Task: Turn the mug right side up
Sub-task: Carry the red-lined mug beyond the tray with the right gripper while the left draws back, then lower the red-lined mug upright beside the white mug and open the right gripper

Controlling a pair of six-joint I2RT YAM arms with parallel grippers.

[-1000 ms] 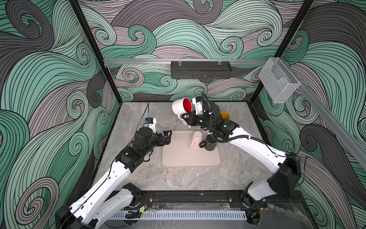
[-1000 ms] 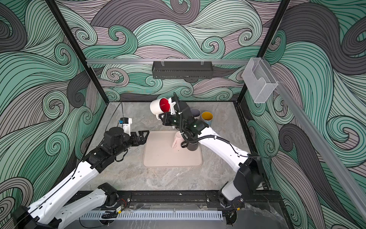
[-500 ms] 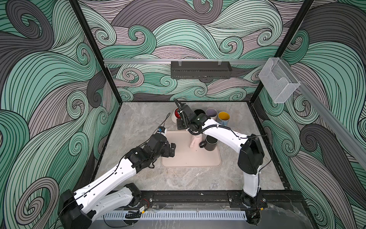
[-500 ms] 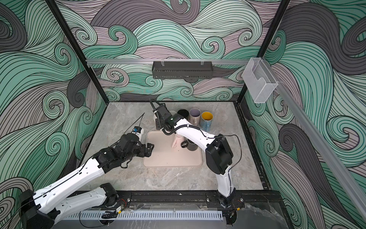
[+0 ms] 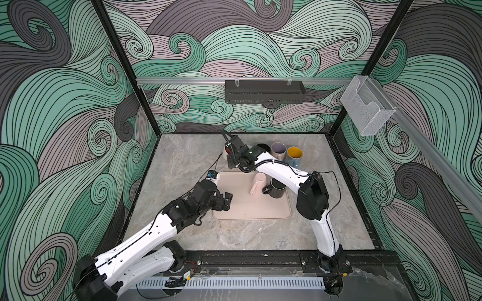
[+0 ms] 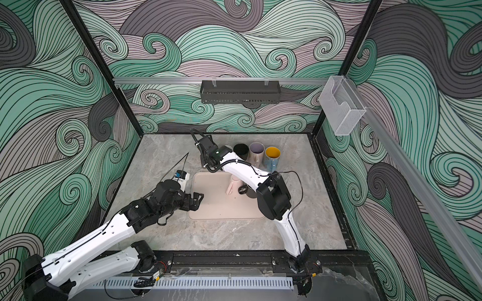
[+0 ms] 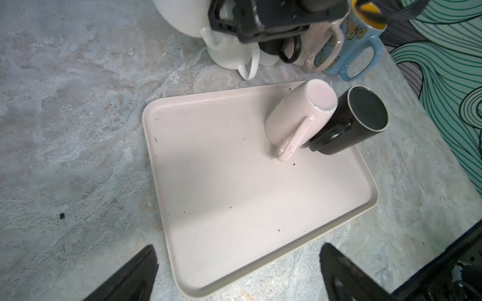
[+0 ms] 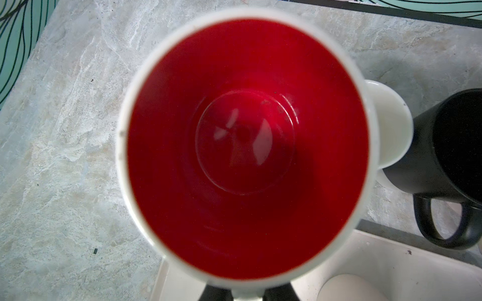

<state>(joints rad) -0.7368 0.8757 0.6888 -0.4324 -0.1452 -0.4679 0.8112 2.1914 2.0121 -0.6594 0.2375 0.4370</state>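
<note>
REMOTE RIG, TABLETOP: My right gripper (image 8: 247, 292) is clamped on the white mug with the red inside (image 8: 247, 146). Its two dark fingers (image 8: 216, 293) pinch a white part of the mug's edge between them; I cannot tell whether that part is rim or handle. The mug sits mouth up, and the right wrist camera looks straight down into its red bowl. In both top views it lies just above the middle of the frame, over the grey marble tabletop (image 5: 182, 161). It is just beyond the upper left corner of the beige tray (image 5: 247, 208) and mostly hidden under the right arm's wrist. Whether its base touches the table I cannot tell.

A second white cup (image 8: 388, 125) stands just beside it. Running to the right in the top views come a black mug (image 5: 263, 148), a lilac mug (image 5: 278, 150) and a blue mug with a yellow inside (image 5: 294, 153), all mouth up.

On the tray's upper right part a pink mug (image 5: 258, 182) stands upside down, base showing. Right beside it on the right, a dark mug (image 5: 277, 186) stands mouth up.

My left gripper (image 5: 226, 201) hangs over the tray's left edge, fingers spread wide and holding nothing, well apart from every mug.
</note>
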